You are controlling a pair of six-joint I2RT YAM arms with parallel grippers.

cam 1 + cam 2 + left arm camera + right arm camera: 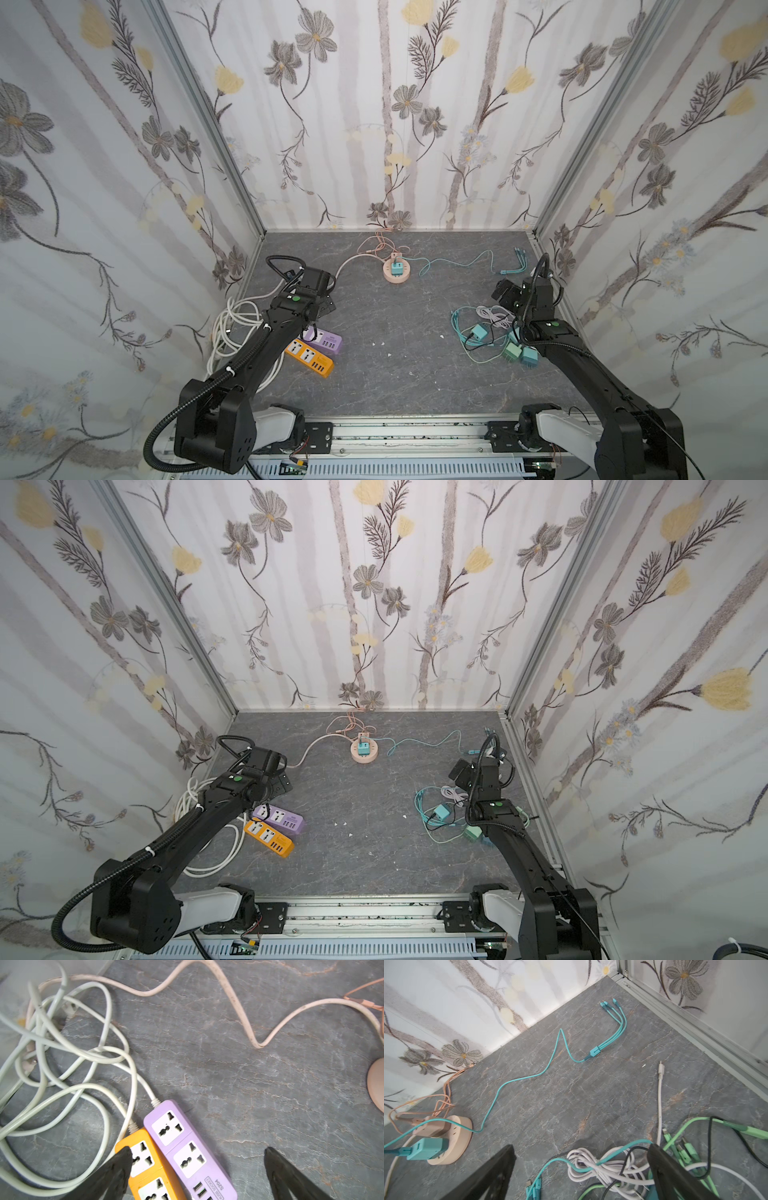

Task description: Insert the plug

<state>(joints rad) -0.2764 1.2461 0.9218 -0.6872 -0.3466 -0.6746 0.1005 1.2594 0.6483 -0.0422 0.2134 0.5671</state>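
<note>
Plug: teal, lying loose on the table at the right, in a heap of cables. A green plug and a second teal plug lie just nearer. None is gripped. A seated plug, also teal, stands in the round socket at far centre, just beside a pink plug.

Right pincer: jaws wide apart and empty, poised over the far edge of the heap. Cables show between the jaws, but none is pinched.

Left pincer: jaws wide apart and empty, over the purple strip and the orange strip. These lie side by side, touching, at near left. Every socket of theirs in view is free. Whether a finger touches the orange strip cannot be told.

Finding: the step in hand appears to be the reach for a loose plug, as nothing is lifted. The task does not settle which socket is meant; the strips and the round socket all offer free holes.

Next move, as judged: the right pincer should come nearer, descend over the plug body and close across its sides, clear of the cables. How the pins lie cannot be read from here, so the plug may need turning before insertion. The tangled lead is likely to drag on the lift. The left pincer is well placed to steady a strip.
</note>
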